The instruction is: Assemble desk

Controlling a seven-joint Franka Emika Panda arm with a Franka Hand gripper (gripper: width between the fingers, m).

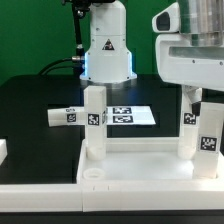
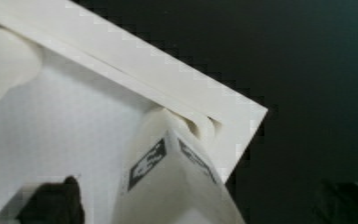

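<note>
Gripper (image 1: 194, 102) is hanging at the top of a blocky white plastic tagged leg (image 1: 206, 142), which is standing upright beneath it in a corner of the white rimmed tray-like desk top (image 1: 140, 165); it is not gripping.

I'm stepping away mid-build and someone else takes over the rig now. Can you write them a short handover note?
Gripper: down over the right leg. The fingers are open and do not clamp it.
Desk top: lies rim up at the front.
Done: the left leg stands upright in the far corner on the exterior view's left. The right leg stands upright at the far right corner.
Left: the loose leg lies on the table beside the marker board. The near-left socket is empty.
</note>
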